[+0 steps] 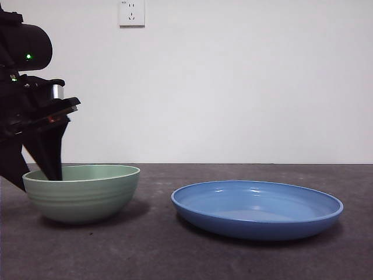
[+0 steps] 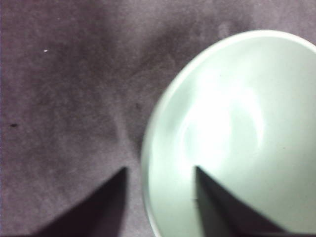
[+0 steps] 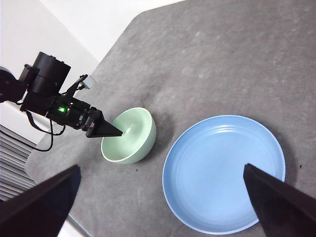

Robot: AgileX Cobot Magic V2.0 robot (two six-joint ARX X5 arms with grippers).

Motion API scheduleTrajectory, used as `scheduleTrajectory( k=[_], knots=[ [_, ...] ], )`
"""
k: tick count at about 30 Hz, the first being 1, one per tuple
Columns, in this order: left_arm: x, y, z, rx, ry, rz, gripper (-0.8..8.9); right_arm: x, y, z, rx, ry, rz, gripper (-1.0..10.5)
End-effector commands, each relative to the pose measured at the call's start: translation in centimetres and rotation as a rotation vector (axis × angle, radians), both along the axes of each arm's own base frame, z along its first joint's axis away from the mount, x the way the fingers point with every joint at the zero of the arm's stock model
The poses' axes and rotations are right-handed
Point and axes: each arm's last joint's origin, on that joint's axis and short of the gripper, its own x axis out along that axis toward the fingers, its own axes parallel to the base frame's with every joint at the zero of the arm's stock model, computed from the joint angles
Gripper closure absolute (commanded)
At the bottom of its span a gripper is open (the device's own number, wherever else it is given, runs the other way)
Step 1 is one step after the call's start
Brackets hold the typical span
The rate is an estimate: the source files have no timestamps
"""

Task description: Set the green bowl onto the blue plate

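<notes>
Green bowl [image 1: 81, 191] sits on the dark grey counter [image 1: 186, 256] at the lower left of the front view, upright and empty, with the blue plate [image 1: 256, 207] to its right, near but apart from it. Glossy and rigid, probably ceramic or hard plastic, the bowl looks slippery and moderately light; a pinch across the thin rim wall is the sensible hold, since the rounded outer side offers little purchase.

The left gripper [image 2: 160, 197] has its jaws apart, straddling the bowl's rim: in the left wrist view one jaw lies inside the bowl and the other outside over the counter. In the front view this arm comes in from the upper left, tilted steeply down, its tip dipping behind the rim at the bowl's left edge. Whether the jaws touch the wall cannot be told.

The right gripper [image 3: 163, 207] waits high above, jaws wide apart, looking down on both dishes.
</notes>
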Motion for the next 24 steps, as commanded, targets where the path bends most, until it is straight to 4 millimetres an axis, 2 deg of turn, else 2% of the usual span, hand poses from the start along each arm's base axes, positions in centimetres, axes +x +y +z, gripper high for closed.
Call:
scheduleTrajectory(
  k=[1, 7, 16, 20, 24],
  knots=[
    [0.5, -0.2, 0.1, -0.002, -0.009, -0.006, 7.31, 0.0, 0.0, 0.5, -0.003, -0.021, 0.007, 3.6],
    [0.5, -0.2, 0.1, -0.002, -0.009, -0.006, 8.01, 0.0, 0.0, 0.5, -0.003, -0.021, 0.007, 3.6],
    [0.7, -0.2, 0.4, -0.007, -0.013, 0.003, 7.99, 0.0, 0.0, 0.5, -0.003, -0.021, 0.008, 3.6],
    [0.9, -0.8, 1.2, -0.021, -0.009, 0.023, 7.99, 0.0, 0.0, 0.5, -0.003, -0.017, 0.008, 3.6],
    [1.0, -2.1, 2.8, -0.022, 0.0, -0.008, 7.99, 0.0, 0.0, 0.4, -0.003, -0.015, 0.008, 3.6]
  ],
)
